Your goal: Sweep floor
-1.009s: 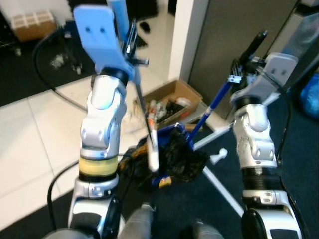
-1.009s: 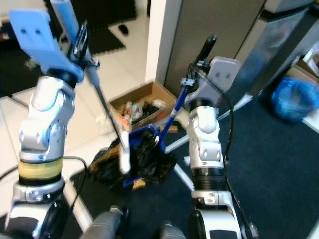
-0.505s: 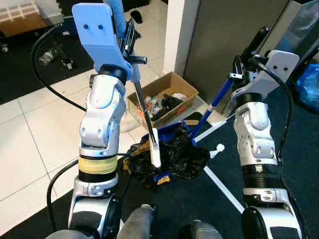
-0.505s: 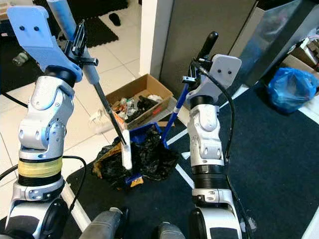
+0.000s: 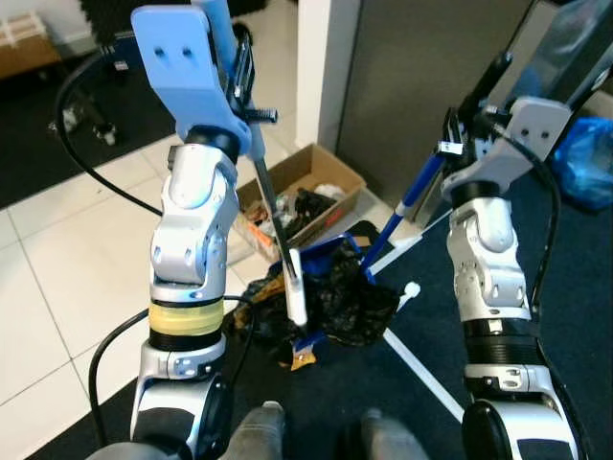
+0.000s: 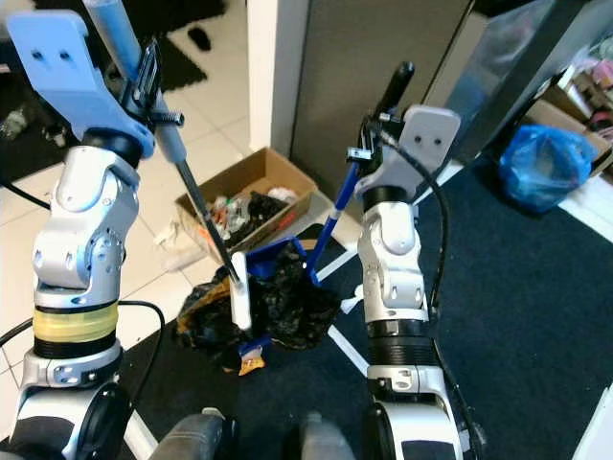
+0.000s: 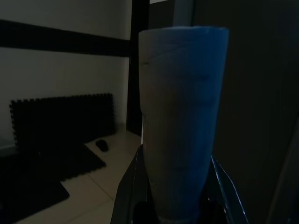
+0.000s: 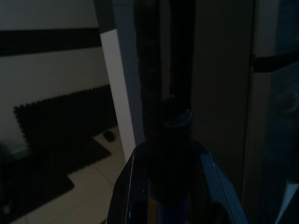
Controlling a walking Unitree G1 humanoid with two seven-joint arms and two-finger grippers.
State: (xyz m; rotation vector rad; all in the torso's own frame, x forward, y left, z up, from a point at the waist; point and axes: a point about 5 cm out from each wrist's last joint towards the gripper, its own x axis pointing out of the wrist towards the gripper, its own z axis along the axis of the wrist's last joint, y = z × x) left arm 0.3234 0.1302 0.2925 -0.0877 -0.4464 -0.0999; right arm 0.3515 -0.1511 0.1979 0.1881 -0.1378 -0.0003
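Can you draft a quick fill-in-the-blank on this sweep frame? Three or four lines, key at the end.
1. The left gripper is shut on the pale blue grip of the ____.
2. The right gripper holds the blue handle of the ____.
3. The open cardboard box of litter stands on the ____ tiles, beside the pillar.
4. The dustpan holds a crumpled ____ plastic bag.

Missing words: broom; dustpan; white; black
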